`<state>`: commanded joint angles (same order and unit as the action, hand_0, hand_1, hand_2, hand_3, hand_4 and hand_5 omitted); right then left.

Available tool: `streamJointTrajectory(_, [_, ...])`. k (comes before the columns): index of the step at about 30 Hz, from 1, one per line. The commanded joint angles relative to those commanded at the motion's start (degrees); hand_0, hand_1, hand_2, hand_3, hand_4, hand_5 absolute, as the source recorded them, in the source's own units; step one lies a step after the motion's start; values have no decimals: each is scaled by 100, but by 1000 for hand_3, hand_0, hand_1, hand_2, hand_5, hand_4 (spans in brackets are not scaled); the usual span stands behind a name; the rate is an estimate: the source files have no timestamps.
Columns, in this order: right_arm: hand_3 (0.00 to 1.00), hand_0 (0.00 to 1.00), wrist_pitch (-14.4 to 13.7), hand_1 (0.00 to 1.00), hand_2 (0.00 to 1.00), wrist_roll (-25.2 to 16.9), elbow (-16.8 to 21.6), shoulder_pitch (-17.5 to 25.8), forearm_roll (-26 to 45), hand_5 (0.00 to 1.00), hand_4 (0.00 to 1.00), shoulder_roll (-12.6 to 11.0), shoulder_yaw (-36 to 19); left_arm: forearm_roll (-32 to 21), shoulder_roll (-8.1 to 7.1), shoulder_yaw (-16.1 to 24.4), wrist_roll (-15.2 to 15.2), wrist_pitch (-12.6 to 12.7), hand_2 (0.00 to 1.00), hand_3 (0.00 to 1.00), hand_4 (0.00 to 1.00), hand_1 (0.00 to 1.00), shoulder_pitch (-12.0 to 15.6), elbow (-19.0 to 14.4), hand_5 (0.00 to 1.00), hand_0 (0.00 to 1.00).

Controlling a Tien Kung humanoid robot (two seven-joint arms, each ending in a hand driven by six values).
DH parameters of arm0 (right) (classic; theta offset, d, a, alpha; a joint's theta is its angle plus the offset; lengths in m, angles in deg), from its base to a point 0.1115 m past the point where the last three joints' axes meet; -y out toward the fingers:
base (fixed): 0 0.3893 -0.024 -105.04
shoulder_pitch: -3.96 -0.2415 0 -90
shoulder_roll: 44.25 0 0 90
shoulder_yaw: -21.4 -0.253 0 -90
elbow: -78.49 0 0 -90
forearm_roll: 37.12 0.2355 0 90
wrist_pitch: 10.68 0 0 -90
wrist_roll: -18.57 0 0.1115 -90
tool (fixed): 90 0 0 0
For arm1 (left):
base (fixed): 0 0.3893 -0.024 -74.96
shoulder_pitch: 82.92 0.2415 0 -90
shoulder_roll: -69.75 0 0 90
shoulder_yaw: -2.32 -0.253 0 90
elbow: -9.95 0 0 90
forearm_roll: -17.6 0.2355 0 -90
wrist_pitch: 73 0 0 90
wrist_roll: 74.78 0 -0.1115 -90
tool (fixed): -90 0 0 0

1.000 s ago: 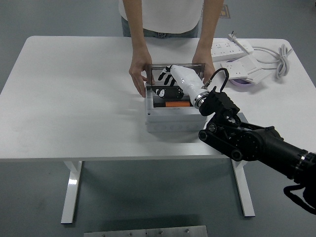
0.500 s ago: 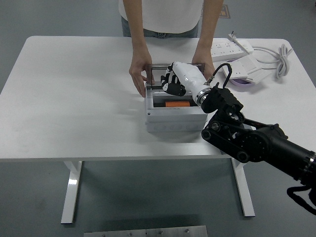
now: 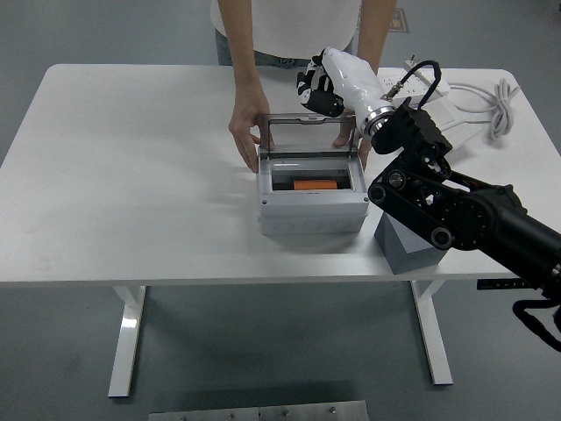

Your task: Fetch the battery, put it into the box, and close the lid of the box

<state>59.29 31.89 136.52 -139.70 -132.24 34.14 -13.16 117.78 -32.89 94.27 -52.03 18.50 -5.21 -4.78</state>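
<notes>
A grey box (image 3: 312, 207) is being seen standing near the middle of the white table, its clear hinged lid (image 3: 310, 134) being held upright at the far edge. An orange battery (image 3: 315, 185) is lying flat inside the open box.

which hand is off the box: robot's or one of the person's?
The robot's right hand, raised above the lid; both of the person's hands grip the box sides.
</notes>
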Motion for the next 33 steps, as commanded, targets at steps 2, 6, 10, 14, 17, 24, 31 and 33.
streamJointTrajectory(2, [253,87,55,204,216,-29,-98,-58,4,44,119,29,8,18,-8,12,1,-4,598,579,574,690,-8,-1,2,583])
streamJointTrajectory(6, [433,163,194,258,325,-52,-300,-121,47,236,630,96,69,49,-23,31,-1,-9,598,579,572,690,-35,-1,2,583])
streamJointTrajectory(10, [433,163,235,258,325,-90,-484,-133,104,236,630,156,152,71,-35,48,3,-11,598,579,572,690,-55,-4,2,583])
streamJointTrajectory(14, [615,618,254,542,590,-94,-593,-128,139,662,820,184,187,67,-31,50,9,-7,598,579,572,690,-49,-7,2,583])
streamJointTrajectory(17, [615,618,254,542,590,-102,-642,-121,151,662,820,195,198,62,-25,50,16,-4,598,579,572,690,-39,-10,2,583])
streamJointTrajectory(24, [741,864,244,717,714,-110,-744,-88,229,884,974,228,286,27,-25,40,40,2,597,578,571,690,-10,-21,2,584])
streamJointTrajectory(31, [745,870,208,722,718,-164,-857,-26,332,911,986,268,419,15,-33,30,50,2,597,578,571,690,-4,-26,2,584])
streamJointTrajectory(33, [745,870,203,722,718,-173,-877,-1,350,911,986,276,458,10,-34,25,43,2,597,578,571,690,-13,-22,2,584])
